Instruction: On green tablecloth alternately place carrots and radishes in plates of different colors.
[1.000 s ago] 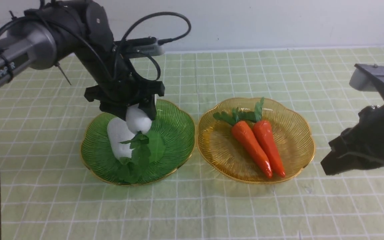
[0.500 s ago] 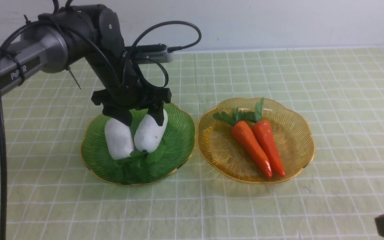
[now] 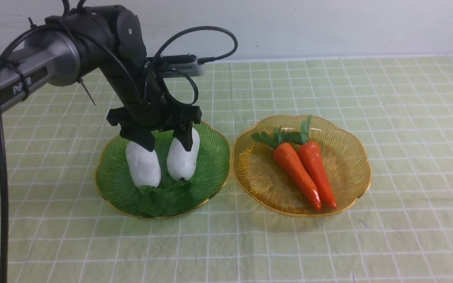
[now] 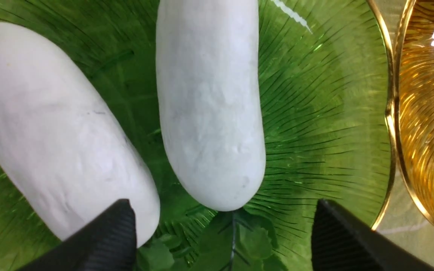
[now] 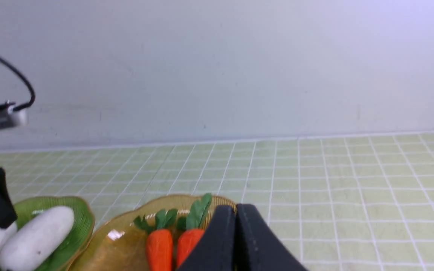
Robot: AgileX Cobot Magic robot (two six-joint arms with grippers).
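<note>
Two white radishes (image 3: 144,165) (image 3: 183,159) lie side by side in the green plate (image 3: 210,157), leaves toward me. My left gripper (image 3: 164,139) hangs open just above their far ends, holding nothing. In the left wrist view both radishes (image 4: 51,124) (image 4: 209,105) show beyond the spread fingertips (image 4: 115,229) of the left gripper (image 4: 222,202). Two orange carrots (image 3: 295,169) (image 3: 319,169) lie in the amber plate (image 3: 344,157). My right gripper (image 5: 236,216) is shut and empty, out of the front view.
The two plates stand side by side, almost touching, on the green tablecloth (image 3: 250,243). A pale wall (image 3: 328,23) closes the far edge. The left arm's cable (image 3: 195,31) loops above the green plate.
My left gripper has opened and let go of the second radish, which now lies in the green plate beside the first. The right arm has withdrawn out of the front view.
</note>
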